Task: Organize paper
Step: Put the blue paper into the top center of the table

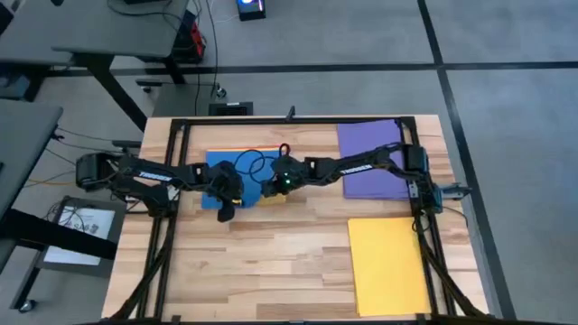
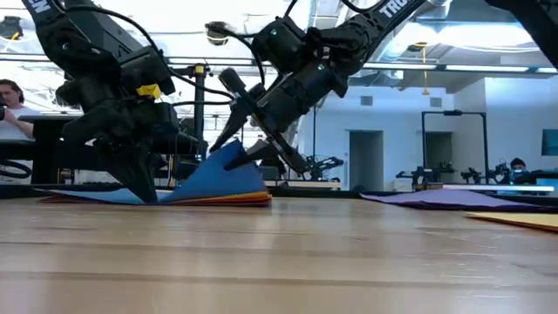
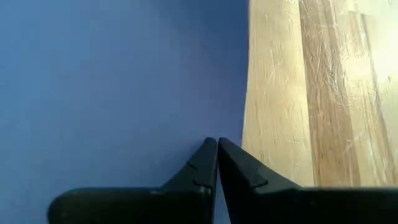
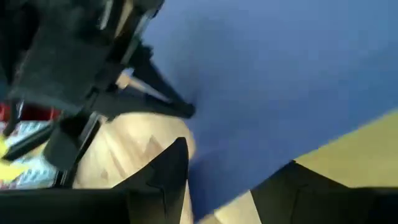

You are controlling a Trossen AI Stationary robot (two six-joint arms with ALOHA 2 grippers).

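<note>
A blue sheet of paper (image 1: 237,165) tops a small stack left of the table's middle, with orange edges (image 2: 235,201) showing under it. My left gripper (image 1: 224,209) stands shut, pointing down onto the blue sheet's near part (image 2: 144,196). My right gripper (image 1: 269,187) is open and reaches in from the right. The sheet's right side rises to a peak (image 2: 234,150) between its fingers. A purple sheet (image 1: 370,153) lies flat at the far right and a yellow sheet (image 1: 388,262) at the near right. My left gripper presses its shut fingertips (image 3: 216,142) down on the blue sheet close to its edge (image 3: 239,93), from above; there the sheet lies flat on the stack. My right gripper has the blue sheet's raised right edge (image 4: 249,186) between its open fingers, slanting down from the right. The edge stands off the stack by one finger (image 4: 177,168); I cannot tell which finger bears it.
Black frame rails (image 1: 172,235) run along the table's left, right and far sides. Bare wood (image 1: 271,262) lies between the stack and the yellow sheet. A person (image 2: 9,96) sits in the room beyond the far edge.
</note>
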